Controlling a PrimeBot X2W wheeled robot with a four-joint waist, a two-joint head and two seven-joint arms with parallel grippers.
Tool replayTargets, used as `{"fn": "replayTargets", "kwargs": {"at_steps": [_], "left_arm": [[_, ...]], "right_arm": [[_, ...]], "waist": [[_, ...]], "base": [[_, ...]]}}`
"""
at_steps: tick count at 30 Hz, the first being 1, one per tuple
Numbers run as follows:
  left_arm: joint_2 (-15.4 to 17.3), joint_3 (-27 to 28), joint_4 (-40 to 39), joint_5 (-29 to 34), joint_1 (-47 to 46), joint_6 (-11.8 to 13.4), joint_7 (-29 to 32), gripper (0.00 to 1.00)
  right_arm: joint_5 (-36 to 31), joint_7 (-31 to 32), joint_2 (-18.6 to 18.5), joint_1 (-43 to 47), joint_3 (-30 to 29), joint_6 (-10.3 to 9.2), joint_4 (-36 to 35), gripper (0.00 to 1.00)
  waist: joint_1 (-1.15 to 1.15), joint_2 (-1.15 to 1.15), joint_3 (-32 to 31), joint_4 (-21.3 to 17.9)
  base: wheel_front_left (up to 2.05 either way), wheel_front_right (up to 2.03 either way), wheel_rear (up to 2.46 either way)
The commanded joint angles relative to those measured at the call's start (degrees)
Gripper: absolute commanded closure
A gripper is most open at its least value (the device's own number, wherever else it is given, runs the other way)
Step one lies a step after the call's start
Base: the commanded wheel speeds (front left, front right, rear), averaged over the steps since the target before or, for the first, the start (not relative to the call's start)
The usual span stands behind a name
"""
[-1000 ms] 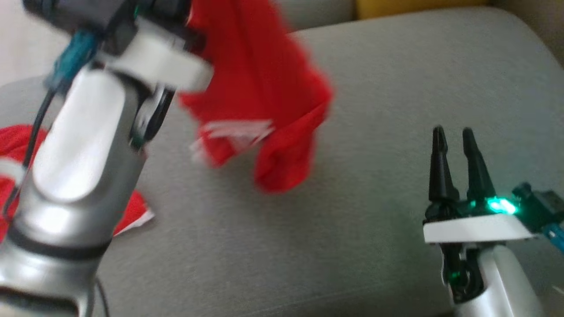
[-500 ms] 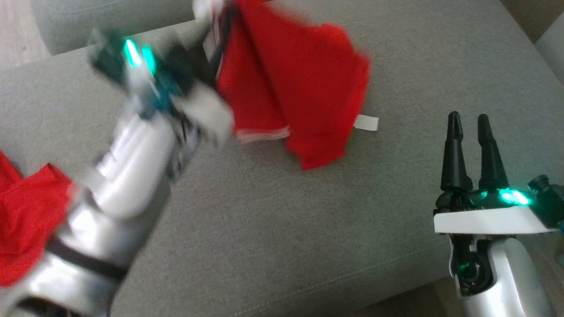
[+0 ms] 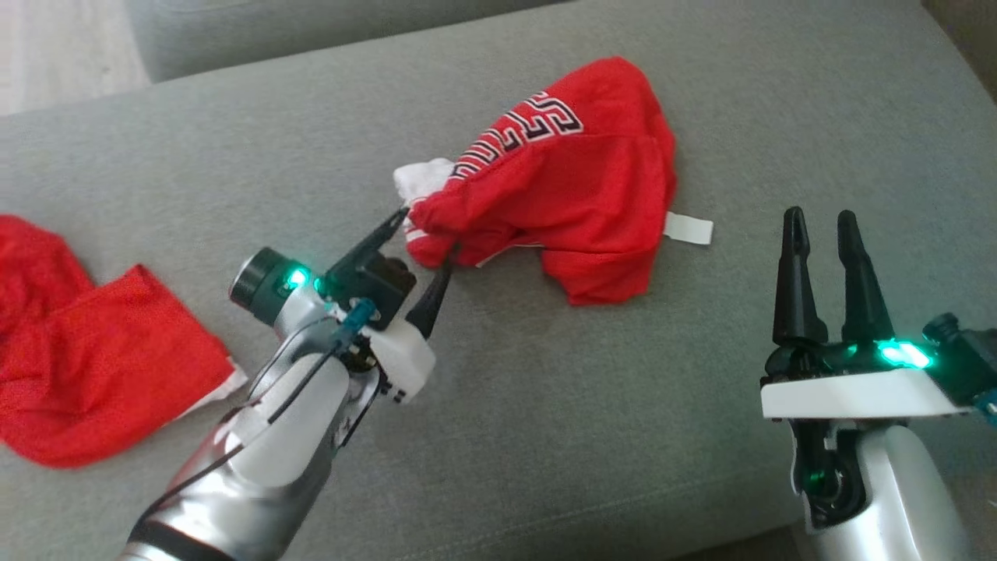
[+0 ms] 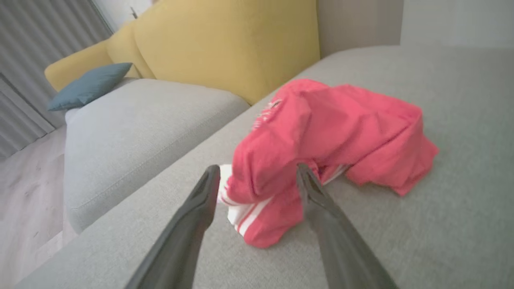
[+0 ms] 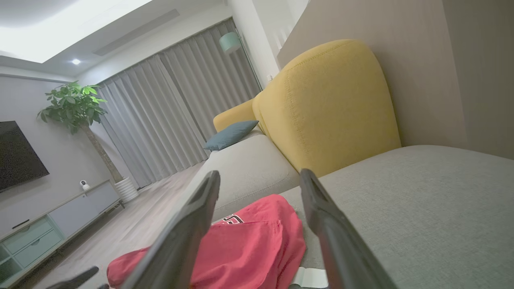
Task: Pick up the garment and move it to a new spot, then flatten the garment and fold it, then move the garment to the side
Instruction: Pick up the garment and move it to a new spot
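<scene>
Nearest, head view: right gripper sits low at the right over the bare grey seat cushion. Fingers point up-frame & stand spread, nothing btwn them. A second red cloth lies spread at the cushion's left end, beside the left forearm & well apart from the task's heap.

Left gripper reaches fwd from lower left on its pale forearm, green light on at the wrist. Its two dark fingers stand wide, one tip each side of the near bunched edge of the garment. Fabric sits btwn the tips but isn't pinched. Whether the tips actually touch the cloth I can't say for sure, prob. just grazing.

Garment: red jersey-type fabric, crumpled in a heap on the cushion, approx mid-frame. Black/white lettering on its top fold, white-striped trim at the end by the left gripper. A white tag sticks out on the side toward the right gripper.

Left wrist view: same heap just ahead of the fingers, striped hem lying btwn them. Right wrist view: garment shows low btwn that gripper's fingers, but well ahead of them.

Farther back: another grey seat, blue pillow, yellow backrest. Bkgd in right wrist view: grey curtains, potted plant, dark TV, low cabinet.
</scene>
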Motion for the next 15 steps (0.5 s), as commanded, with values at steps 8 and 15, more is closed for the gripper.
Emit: {"fn": "replayTargets", "kwargs": {"at_steps": [8, 15], "left_arm": [[1.85, 10.04, -12.12, -3.77, 2.59, 4.39, -0.7, 0.0], [2.63, 17.53, -23.36, -6.02, 12.58, 6.39, -0.7, 0.0]], "right_arm": [[-1.85, -0.61, -0.34, 0.18, 0.35, 0.23, 0.0, 0.0], [-3.53, -0.61, -0.34, 2.39, -0.6, 0.23, 1.86, 0.0]], "waist": [[0.0, 0.0, -4.15, 5.38], [0.0, 0.0, -6.79, 10.58]], "base": [[0.0, 0.0, 0.0], [0.0, 0.0, 0.0]]}}
